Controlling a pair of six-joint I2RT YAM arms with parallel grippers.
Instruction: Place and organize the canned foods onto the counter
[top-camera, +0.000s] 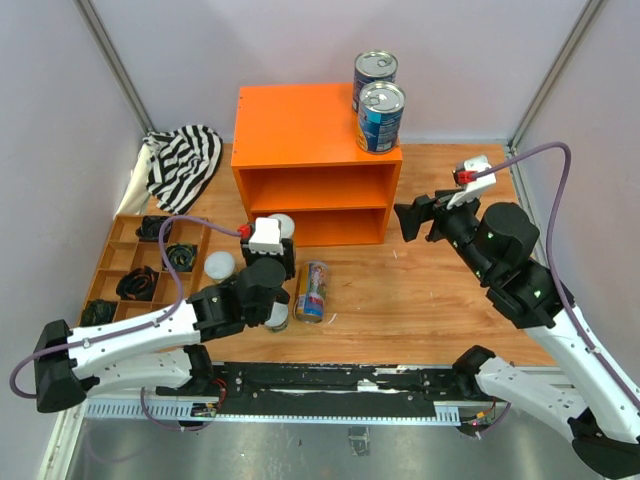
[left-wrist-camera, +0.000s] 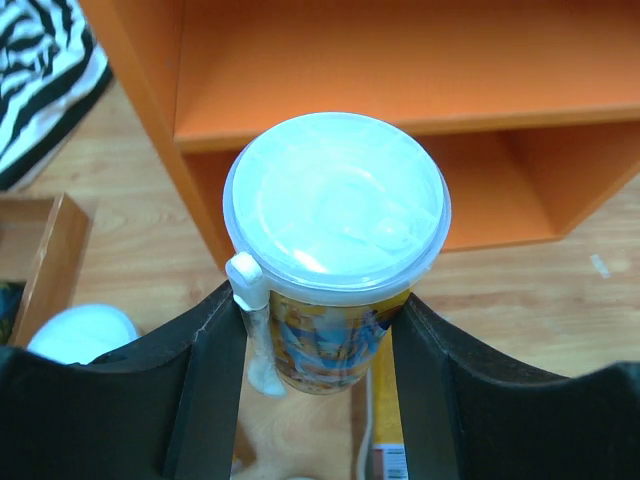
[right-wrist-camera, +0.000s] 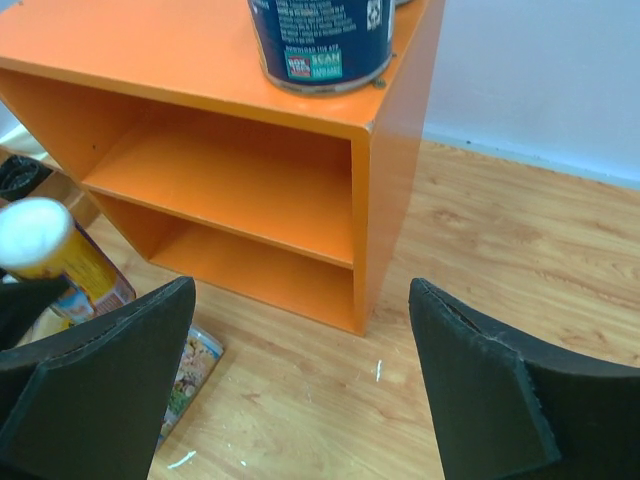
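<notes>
**Top view**
- The counter (top-camera: 300, 125) is orange and stands at the back of the worktop (top-camera: 440, 290).
- The rear blue can (top-camera: 375, 70) and the front blue can (top-camera: 381, 118) stand upright on the counter's top at its right end, one close behind the other.
- Your left pincer (top-camera: 277, 238) pinches the held small can (top-camera: 283, 225) just in front of the counter's lower opening, at its left end.
- The second small can (top-camera: 220, 265) stands on the worktop beside the brown tray (top-camera: 110, 262).
- The third small can (top-camera: 277, 316) is partly hidden under the left arm.
- The slim can (top-camera: 313, 290) lies on its side on the worktop, just right of the left pincer.
- Your right pincer (top-camera: 408, 220) hangs off the counter's right side, touching nothing.
- The striped cloth (top-camera: 185, 158) lies left of the counter.

**Left wrist**
- The left pincer (left-wrist-camera: 322, 310) has both fingers (left-wrist-camera: 205, 390) pressed against the sides of the held small can (left-wrist-camera: 335, 205). Its white lid faces the camera, and the orange shelf lies beyond it.
- The second small can (left-wrist-camera: 80, 335) shows at lower left.

**Right wrist**
- The right pincer (right-wrist-camera: 300, 290) is spread wide, with nothing between its fingers (right-wrist-camera: 490, 385).
- The front blue can (right-wrist-camera: 320, 40) sits at the corner of the counter (right-wrist-camera: 395, 170).
- The held small can (right-wrist-camera: 45, 245) shows at the left edge.
- The slim can (right-wrist-camera: 190, 365) lies on the worktop near it.
</notes>
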